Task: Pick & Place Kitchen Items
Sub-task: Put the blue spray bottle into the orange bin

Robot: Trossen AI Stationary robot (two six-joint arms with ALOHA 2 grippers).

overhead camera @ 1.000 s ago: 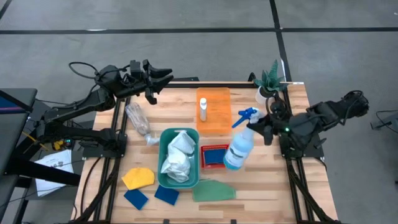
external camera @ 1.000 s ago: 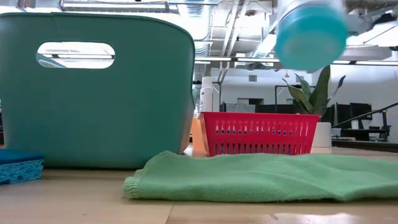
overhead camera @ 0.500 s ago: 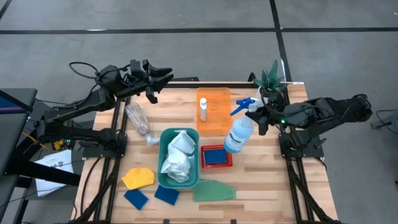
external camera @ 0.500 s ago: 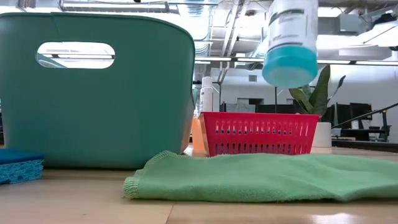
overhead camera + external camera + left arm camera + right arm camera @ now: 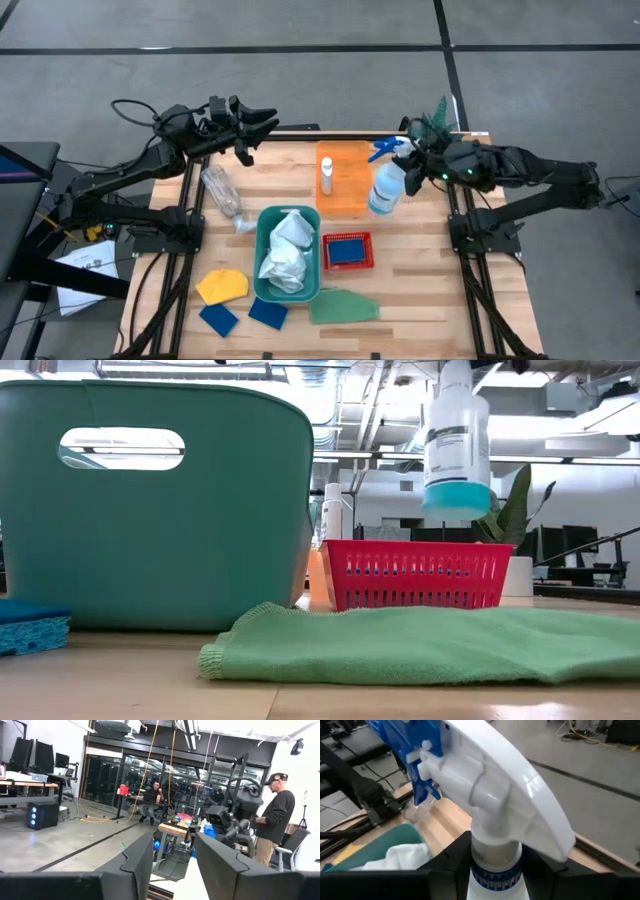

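Clear spray bottle with blue trigger [image 5: 386,186] hangs above the desk's [image 5: 420,270] far right part, neck clamped in the right gripper's [image 5: 412,172] fingers. White cloths already sit in the teal bin [image 5: 262,285]; yellow cloth [image 5: 222,286], green cloth [image 5: 343,307] and blue sponges [image 5: 267,313] wait along the near edge. Left gripper [image 5: 262,124] idles off the far-left corner, fingers parted around nothing. Potted plant [image 5: 431,131] crowds the far-right corner.

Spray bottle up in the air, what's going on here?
The right end effector is shut on the neck of the spray bottle, holding it clear of the table, above the right edge of the orange tray where a small white bottle stands. The left end effector waits past the table's far left corner, holding nothing. Cloths and blue sponges lie at the near edge; a white cloth sits in the teal bin.
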